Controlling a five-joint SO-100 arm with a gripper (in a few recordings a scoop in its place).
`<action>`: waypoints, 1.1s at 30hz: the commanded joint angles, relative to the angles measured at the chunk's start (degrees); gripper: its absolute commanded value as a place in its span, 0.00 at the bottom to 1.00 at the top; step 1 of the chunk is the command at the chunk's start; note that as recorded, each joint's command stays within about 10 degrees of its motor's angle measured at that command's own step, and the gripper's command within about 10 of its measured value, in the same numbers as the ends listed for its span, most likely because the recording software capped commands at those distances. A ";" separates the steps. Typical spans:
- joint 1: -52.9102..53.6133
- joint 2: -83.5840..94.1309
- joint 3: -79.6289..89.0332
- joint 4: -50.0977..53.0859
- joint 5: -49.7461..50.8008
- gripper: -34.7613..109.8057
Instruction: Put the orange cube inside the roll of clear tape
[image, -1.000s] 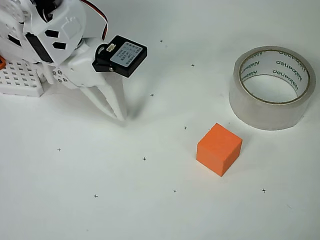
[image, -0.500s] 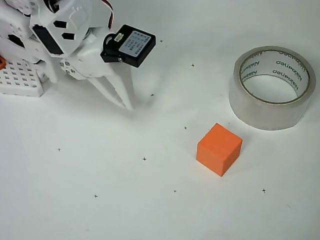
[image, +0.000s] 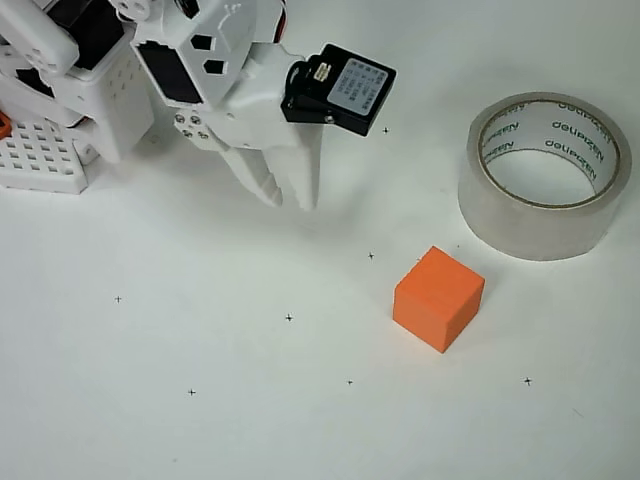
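Overhead view. My gripper hangs over the upper left part of the white worktop, fingers pointing down toward the bottom edge of the picture. The two white fingers sit almost together at the tips, only a thin slit between them, nothing held: closed, empty. My black servo block with its pale label sticks out on the right side of the wrist. White arm body runs back to the top left corner, where the white perforated base sits at the left edge with a tiny orange piece on it.

The orange cube lies on the worktop right of centre, a bit below the middle, turned so a corner points to the bottom edge. It is well apart from my fingertips, down and to the right of them. Nothing touches it.

The roll of clear tape lies flat near the right edge, upper part, hole facing up, white core with dark lettering showing inside. Hole shows bare worktop. Cube is near the roll, just below and left of it, not touching.

Small black cross marks dot the worktop.
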 joint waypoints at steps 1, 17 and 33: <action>-0.97 -1.85 -9.91 -1.14 -1.41 0.37; 0.09 -22.06 -27.07 -6.42 -4.57 0.46; -0.09 -35.07 -38.85 -6.68 -6.68 0.49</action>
